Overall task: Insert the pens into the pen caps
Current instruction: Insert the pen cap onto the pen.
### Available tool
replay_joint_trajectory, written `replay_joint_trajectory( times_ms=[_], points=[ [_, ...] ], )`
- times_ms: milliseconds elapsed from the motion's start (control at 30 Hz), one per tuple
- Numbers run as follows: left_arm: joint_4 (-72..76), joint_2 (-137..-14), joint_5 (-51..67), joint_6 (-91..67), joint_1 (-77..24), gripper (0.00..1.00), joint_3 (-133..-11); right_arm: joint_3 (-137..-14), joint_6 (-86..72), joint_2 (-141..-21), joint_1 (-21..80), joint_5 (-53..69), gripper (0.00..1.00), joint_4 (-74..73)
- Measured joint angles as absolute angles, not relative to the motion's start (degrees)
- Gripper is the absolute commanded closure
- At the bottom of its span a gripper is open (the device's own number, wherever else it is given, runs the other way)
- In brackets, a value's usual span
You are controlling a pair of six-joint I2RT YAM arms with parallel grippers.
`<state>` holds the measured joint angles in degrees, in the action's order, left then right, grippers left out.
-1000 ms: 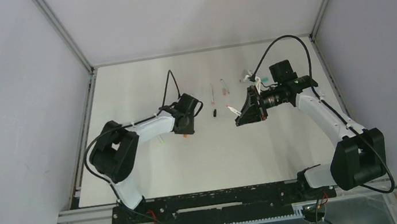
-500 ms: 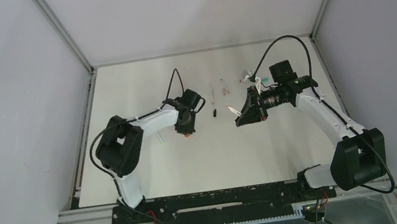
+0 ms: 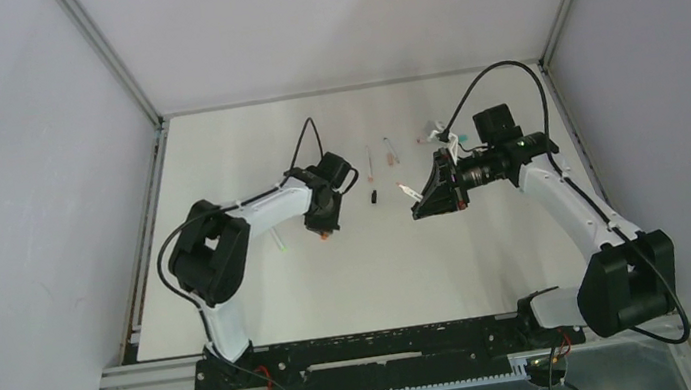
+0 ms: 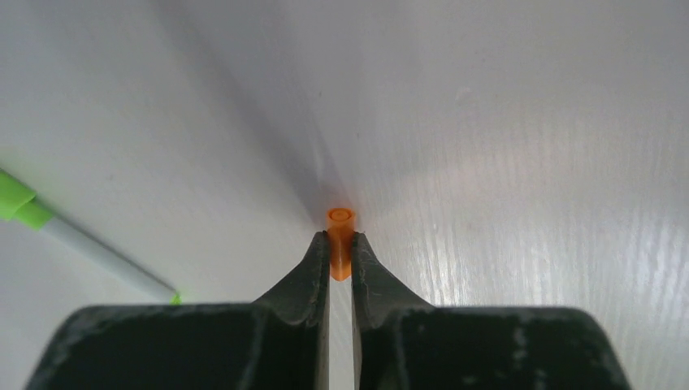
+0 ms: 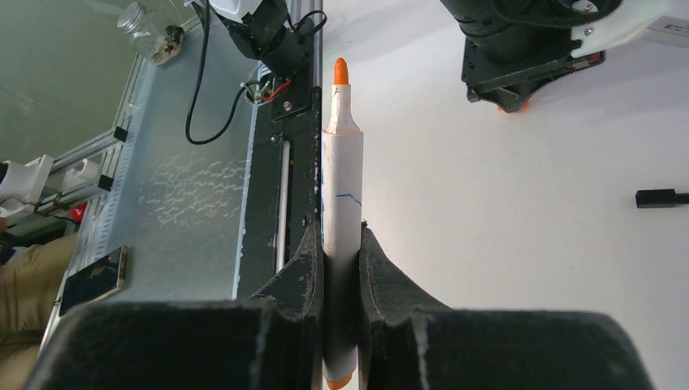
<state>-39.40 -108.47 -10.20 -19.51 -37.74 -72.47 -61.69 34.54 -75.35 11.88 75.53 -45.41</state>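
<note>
At the left side of the table, a green pen lies loose, near the left gripper but not touching it. The left gripper is clamped on the orange cap, one finger against each side, with the cap's open end showing beyond the fingertips and the cap low against the table. Toward the centre, two more pens and a black cap lie unheld. Further right, the right gripper is clamped on the barrel of the orange pen, whose nib points toward the left arm. The step in hand appears to be securing the orange cap. The next move probably calls for lifting the cap, turning its open end toward the nib, aligning both axes and pressing them together.
</note>
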Motion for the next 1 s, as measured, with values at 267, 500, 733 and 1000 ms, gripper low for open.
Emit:
replay_joint_trajectory(
  times_ms=[267,500,733,1000],
  points=[
    [-34.1,-91.6,-7.0,-22.1,-37.9,1.0,-65.7,-61.7,36.6,-73.5,11.0,75.5,1.0,-46.1],
    [-14.7,-70.6,2.7,-29.0,-39.3,1.0,-51.9,-61.7,38.3,-70.9,10.4,75.5,1.0,-47.0],
    [11.7,-57.5,7.7,-40.9,-41.0,1.0,-38.5,-61.7,35.4,-66.5,11.3,75.2,1.0,-43.6],
    [40.5,-57.5,8.2,-49.5,-47.1,1.0,-35.0,-63.9,28.0,-64.0,15.8,78.9,1.0,-40.0]
  ],
)
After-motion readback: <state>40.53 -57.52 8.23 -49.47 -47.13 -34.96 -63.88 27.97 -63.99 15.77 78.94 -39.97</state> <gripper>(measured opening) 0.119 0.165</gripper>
